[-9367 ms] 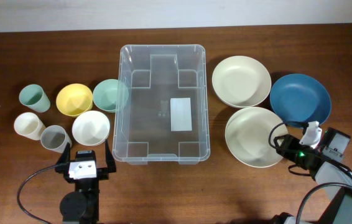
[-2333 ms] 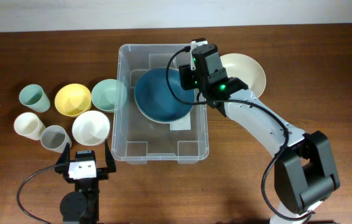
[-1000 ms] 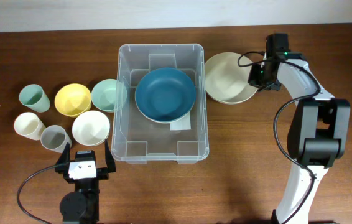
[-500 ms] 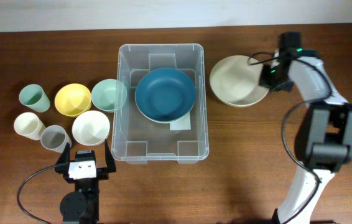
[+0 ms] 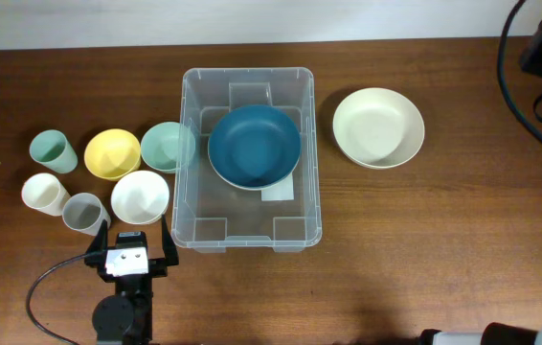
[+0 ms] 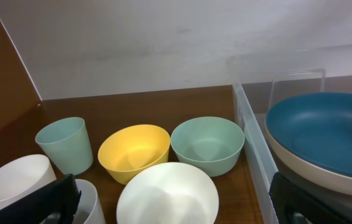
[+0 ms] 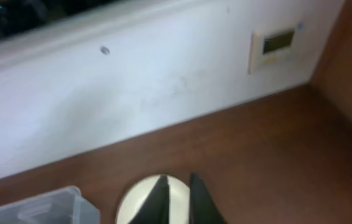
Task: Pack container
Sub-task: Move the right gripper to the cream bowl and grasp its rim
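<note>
The clear, round-cornered rectangular container (image 5: 250,218) held a blue plate (image 5: 254,146). The left gripper (image 5: 131,241) was spread apart; the right gripper (image 7: 177,196) was nearly closed.

The container (image 5: 242,216), a large clear plastic bin with rounded corners and a rim, stood upright and open-topped at the table's middle, its long sides running 12 to 6 o'clock. A blue plate (image 5: 254,146) lay in its 12 o'clock half, partly covering the white label (image 5: 278,193) on the base.
</note>
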Controlling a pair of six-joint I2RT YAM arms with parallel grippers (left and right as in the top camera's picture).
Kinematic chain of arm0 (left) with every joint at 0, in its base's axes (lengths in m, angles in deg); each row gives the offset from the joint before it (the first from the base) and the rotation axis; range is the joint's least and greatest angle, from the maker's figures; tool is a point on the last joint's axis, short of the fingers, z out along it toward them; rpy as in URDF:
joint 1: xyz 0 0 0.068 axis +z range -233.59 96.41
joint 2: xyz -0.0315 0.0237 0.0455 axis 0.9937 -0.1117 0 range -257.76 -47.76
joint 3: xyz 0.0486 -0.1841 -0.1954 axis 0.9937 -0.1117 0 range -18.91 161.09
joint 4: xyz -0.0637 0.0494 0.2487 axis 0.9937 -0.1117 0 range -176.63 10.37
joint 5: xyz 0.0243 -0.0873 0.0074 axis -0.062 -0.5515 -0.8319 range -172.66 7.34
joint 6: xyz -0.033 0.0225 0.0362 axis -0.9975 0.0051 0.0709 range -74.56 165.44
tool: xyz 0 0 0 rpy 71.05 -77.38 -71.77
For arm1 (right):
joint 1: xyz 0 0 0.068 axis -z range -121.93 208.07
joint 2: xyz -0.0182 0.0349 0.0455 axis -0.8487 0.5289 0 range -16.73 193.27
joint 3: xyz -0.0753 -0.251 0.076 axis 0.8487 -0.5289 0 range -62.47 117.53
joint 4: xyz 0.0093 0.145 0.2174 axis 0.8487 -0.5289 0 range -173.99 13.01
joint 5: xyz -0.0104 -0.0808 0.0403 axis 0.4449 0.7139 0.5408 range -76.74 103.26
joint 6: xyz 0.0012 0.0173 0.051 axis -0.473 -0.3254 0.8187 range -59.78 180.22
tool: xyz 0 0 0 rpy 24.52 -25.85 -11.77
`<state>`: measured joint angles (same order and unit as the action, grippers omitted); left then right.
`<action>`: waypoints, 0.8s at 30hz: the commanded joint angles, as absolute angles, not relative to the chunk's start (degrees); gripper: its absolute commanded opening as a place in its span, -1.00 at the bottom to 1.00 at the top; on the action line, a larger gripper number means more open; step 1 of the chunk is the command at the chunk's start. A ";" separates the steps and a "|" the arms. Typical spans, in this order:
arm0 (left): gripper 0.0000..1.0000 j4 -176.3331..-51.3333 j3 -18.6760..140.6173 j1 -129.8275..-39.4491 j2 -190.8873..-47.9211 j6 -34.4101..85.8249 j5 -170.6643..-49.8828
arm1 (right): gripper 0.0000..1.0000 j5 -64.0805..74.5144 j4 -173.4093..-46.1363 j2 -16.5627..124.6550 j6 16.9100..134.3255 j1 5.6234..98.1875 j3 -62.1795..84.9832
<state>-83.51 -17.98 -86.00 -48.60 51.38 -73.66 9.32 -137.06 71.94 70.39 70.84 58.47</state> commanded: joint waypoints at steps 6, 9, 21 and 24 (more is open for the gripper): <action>1.00 -83.44 -18.37 -85.65 -48.42 50.64 -73.42 | 0.87 10.63 -136.91 90.49 65.59 70.93 47.21; 0.99 -83.44 -18.37 -85.65 -48.42 50.64 -73.42 | 0.89 8.70 -136.97 98.01 63.60 70.93 46.80; 0.99 -83.44 -18.37 -85.65 -48.42 50.64 -73.42 | 0.92 1.14 -134.85 112.28 53.78 70.82 46.80; 0.99 -83.44 -18.37 -85.65 -48.42 50.64 -73.42 | 0.86 -0.74 -134.83 114.25 53.15 70.84 46.80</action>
<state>-83.51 -17.98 -86.00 -48.60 51.38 -73.66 3.61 -134.83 111.76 56.08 70.93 46.62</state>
